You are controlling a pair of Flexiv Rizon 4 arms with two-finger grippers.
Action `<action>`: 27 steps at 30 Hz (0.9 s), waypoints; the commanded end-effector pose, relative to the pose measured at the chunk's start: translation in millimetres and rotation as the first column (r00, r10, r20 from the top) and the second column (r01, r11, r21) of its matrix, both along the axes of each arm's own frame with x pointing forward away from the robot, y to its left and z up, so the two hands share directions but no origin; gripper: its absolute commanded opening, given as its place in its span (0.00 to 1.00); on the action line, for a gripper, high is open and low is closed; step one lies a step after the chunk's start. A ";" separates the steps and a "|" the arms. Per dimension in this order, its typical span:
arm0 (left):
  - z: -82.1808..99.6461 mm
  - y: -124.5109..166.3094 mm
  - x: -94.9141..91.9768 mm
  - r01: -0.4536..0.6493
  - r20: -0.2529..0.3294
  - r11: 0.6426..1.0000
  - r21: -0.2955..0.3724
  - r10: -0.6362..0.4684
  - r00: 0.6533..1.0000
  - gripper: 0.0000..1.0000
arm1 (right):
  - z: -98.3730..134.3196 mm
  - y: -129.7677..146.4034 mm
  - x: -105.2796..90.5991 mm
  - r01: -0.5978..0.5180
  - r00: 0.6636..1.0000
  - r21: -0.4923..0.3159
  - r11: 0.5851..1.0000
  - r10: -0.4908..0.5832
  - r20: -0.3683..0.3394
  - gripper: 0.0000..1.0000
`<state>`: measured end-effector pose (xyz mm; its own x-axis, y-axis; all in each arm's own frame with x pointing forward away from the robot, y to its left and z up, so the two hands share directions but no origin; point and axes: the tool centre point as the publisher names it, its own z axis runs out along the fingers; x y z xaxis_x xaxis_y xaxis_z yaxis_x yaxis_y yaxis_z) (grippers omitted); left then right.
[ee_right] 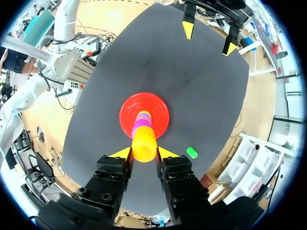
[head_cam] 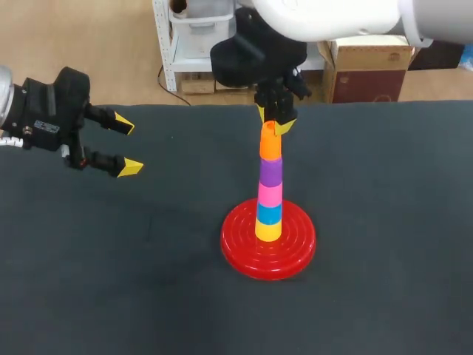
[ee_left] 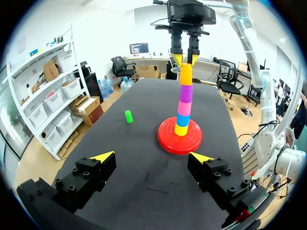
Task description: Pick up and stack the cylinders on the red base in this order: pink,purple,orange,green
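The red base [head_cam: 240, 255] stands mid-table and carries a stack, from the bottom up: yellow, blue, pink [head_cam: 270, 194], purple [head_cam: 271, 171] and orange [head_cam: 270, 145] cylinders. My right gripper [head_cam: 272, 121] comes down from above and is shut on the orange cylinder [ee_right: 144, 143] at the top of the stack. A green cylinder [ee_left: 128, 116] lies alone on the dark table, away from the base and toward the far side. At the table's left, my left gripper [head_cam: 128, 145] hovers open with nothing in it, well away from the stack.
The dark mat [head_cam: 384, 222] covers the whole table. My right arm [head_cam: 259, 52] hangs over the far middle edge.
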<state>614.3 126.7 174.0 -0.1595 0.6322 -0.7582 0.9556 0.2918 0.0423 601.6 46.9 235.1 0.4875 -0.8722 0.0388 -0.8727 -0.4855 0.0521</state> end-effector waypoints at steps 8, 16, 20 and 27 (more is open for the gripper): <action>-1.8 0.9 -0.3 0.001 0.005 1.000 -0.004 -0.001 1.000 1.00 | -1.9 -7.8 -5.0 0.008 1.000 0.016 1.000 -0.008 0.009 0.00; -1.8 0.9 -0.3 0.001 0.005 1.000 -0.004 -0.001 1.000 1.00 | -7.0 -6.5 -5.9 0.005 1.000 0.007 1.000 -0.005 -0.003 0.00; -1.8 0.9 -0.3 0.001 0.005 1.000 -0.004 -0.001 1.000 1.00 | -9.7 -3.3 -7.0 -0.008 1.000 0.000 1.000 0.008 -0.009 0.00; -1.8 0.9 -0.3 0.001 0.005 1.000 -0.004 -0.001 1.000 1.00 | -28.5 -0.2 -11.0 -0.020 0.999 -0.041 0.999 0.019 -0.029 0.00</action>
<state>614.3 126.7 174.0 -0.1595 0.6323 -0.7582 0.9556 0.2917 0.0423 588.7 42.9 223.0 0.5070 -0.8601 0.0558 -0.8608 -0.5020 0.0837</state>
